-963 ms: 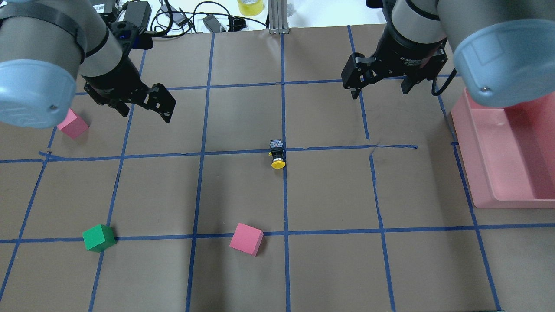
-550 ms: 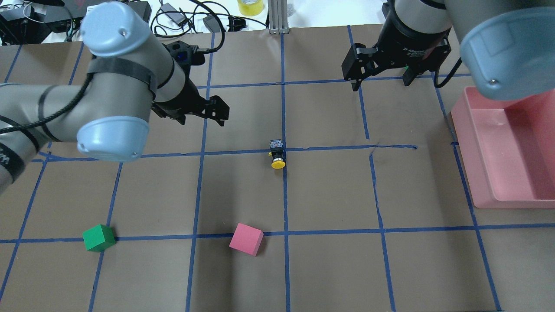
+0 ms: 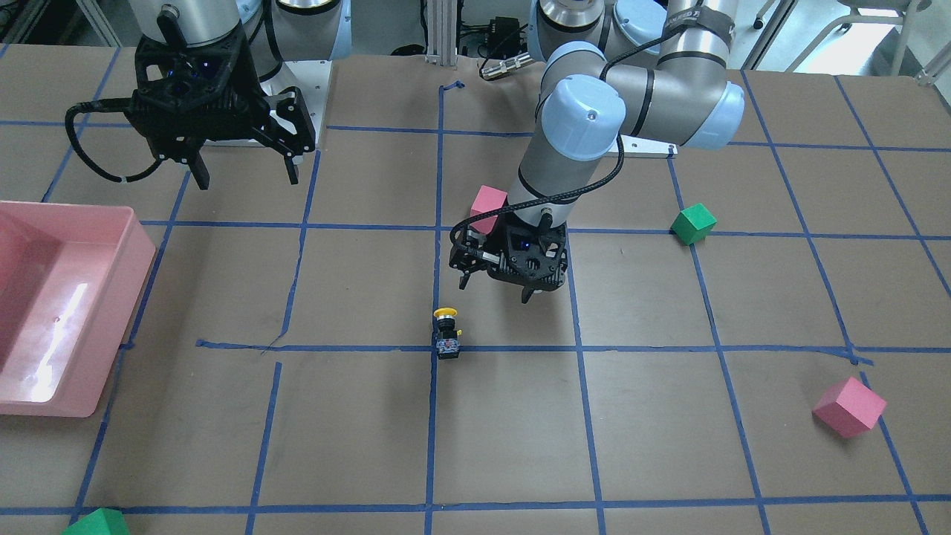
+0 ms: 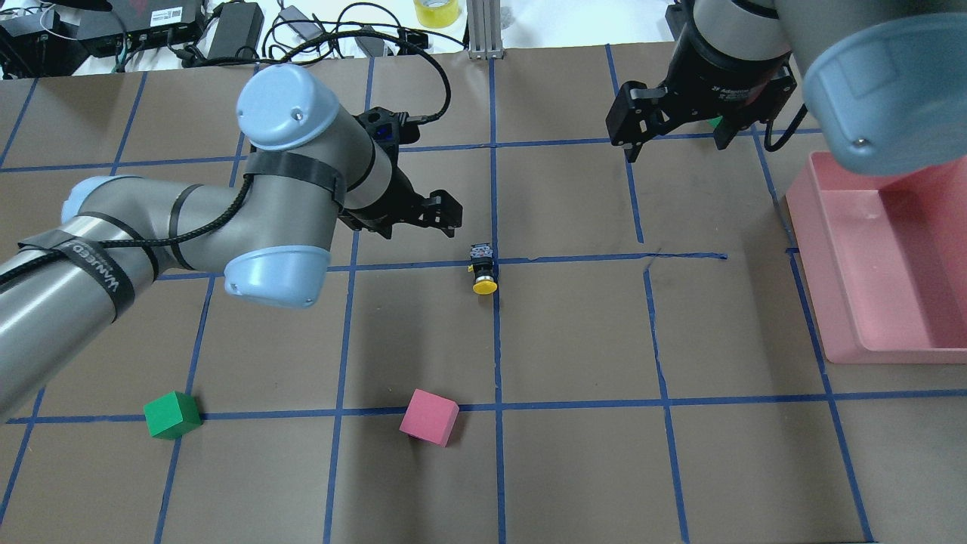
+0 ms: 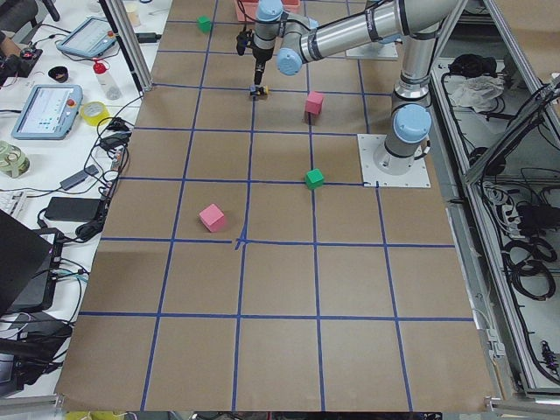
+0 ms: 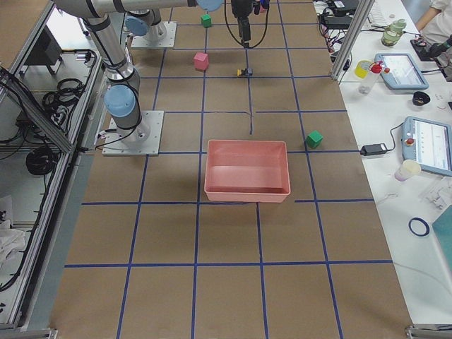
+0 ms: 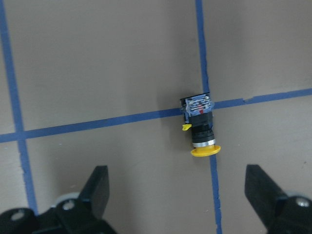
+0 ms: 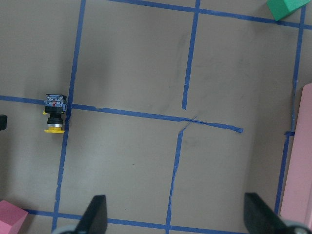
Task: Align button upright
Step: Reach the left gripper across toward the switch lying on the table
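The button point(image 4: 483, 269) lies on its side on the brown paper at a blue tape crossing. Its yellow cap points toward the robot. It also shows in the front view point(image 3: 446, 333), the left wrist view point(image 7: 200, 129) and the right wrist view point(image 8: 54, 119). My left gripper point(image 4: 417, 221) is open and empty. It hovers just left of the button. My right gripper point(image 4: 675, 149) is open and empty, high at the far right, well away from the button.
A pink bin point(image 4: 846, 302) stands at the right edge. A pink cube point(image 4: 429, 416) and a green cube point(image 4: 172, 414) sit in the near left part. Another pink cube point(image 3: 849, 406) lies at the far left. Another green cube point(image 8: 287, 7) sits under the right gripper.
My left arm has swung right from the far left, carrying its open gripper close to the button. The right gripper shifted slightly. The button has not moved.
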Robot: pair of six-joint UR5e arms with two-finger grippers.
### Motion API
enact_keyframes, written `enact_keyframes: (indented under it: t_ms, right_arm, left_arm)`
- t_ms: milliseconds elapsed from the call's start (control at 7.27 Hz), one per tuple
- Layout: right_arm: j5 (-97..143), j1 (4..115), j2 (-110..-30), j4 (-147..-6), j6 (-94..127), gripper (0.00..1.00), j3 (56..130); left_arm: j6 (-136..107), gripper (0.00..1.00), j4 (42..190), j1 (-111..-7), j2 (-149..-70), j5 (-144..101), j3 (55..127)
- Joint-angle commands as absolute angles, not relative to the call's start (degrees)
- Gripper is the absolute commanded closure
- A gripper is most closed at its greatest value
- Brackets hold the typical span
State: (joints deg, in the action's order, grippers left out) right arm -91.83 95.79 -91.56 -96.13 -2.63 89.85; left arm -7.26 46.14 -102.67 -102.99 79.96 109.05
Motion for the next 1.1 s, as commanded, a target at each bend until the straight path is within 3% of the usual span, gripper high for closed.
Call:
enact_keyframes:
  t_ms: [0, 963]
  right_arm:
    - [-91.85, 95.71, -91.49, -95.98, -3.78, 0.00, 90.00]
    - [-91.85, 95.71, -91.49, -95.80, -3.52, 0.00, 90.62]
  left_arm:
    - [-8.52, 0.00, 38.70, -105.20, -107.82, 81.38, 110.47]
    - [-10.81, 0.02, 32.61, -106.52, -116.97, 80.95, 110.48]
